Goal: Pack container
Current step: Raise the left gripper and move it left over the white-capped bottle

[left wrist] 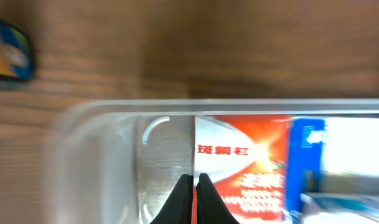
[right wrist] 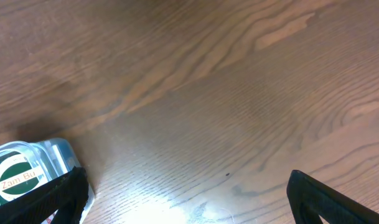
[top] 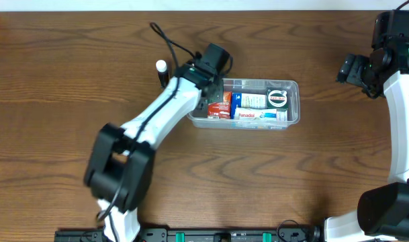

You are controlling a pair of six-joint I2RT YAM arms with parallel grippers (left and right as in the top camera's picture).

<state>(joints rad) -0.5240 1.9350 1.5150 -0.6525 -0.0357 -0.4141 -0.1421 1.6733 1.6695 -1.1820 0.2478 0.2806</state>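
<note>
Across the whole overhead frame: brown wood-grain surface (top: 56, 101), pale strip along the top edge. One clear container (top: 297, 107) at frame centre, holding one red box (left wrist: 239, 162), one green box (top: 277, 99), other packs uncounted. Left gripper (left wrist: 193, 186) pressed together over its left end. Right gripper (right wrist: 188, 180) spread, upper right, well apart.

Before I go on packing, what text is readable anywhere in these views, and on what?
"Panadol": on the red-and-white box in the container.
"Zam Bu": on the green-and-white box; the rest is cut off.
White characters on the red box: too blurred to read.
Print on the blue item on the table: blurred.
Print on the other packs in the container: too small.
</note>
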